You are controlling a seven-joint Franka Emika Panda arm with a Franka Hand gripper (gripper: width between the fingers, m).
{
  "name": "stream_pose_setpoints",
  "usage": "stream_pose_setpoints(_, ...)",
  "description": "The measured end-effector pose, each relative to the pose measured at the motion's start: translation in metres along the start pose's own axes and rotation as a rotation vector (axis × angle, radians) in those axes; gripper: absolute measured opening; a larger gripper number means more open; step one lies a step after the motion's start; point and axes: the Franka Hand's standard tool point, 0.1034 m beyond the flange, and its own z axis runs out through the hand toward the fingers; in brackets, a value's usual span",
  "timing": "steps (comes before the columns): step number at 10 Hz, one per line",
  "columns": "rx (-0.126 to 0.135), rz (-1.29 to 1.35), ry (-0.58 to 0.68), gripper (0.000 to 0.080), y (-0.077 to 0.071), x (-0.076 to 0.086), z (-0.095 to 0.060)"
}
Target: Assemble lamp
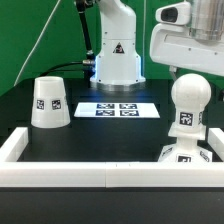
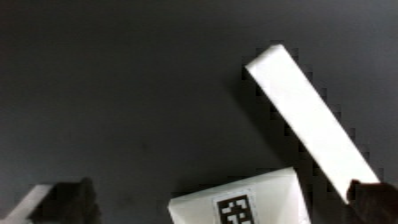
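The white round-headed bulb (image 1: 188, 104) stands upright on the blocky base (image 1: 186, 154) at the exterior view's right, inside the white frame. The tapered shade (image 1: 50, 103) stands mouth down on the black table at the exterior view's left. My gripper (image 1: 192, 72) hangs behind the bulb's head and holds nothing. In the wrist view my gripper (image 2: 210, 206) is open, its dark fingers (image 2: 54, 204) far apart. A white tagged block face (image 2: 249, 205), apparently the base, lies between them.
The marker board (image 1: 120, 109) lies mid-table in front of the white robot pedestal (image 1: 117, 58). A white frame wall (image 1: 90, 176) runs along the front and sides; one wall shows as a bright strip in the wrist view (image 2: 311, 120).
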Motion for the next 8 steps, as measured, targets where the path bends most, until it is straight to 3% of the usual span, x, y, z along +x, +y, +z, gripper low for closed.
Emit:
stream_pose_setpoints(5,-0.001,-0.058,-0.002,0.0699,0.009,0.006,0.001)
stream_pose_setpoints(7,-0.007,-0.165,0.009,0.0699,0.028,0.009,0.004)
stream_pose_setpoints(8,-0.009,-0.257,0.017,0.0698,0.046,0.006,0.007)
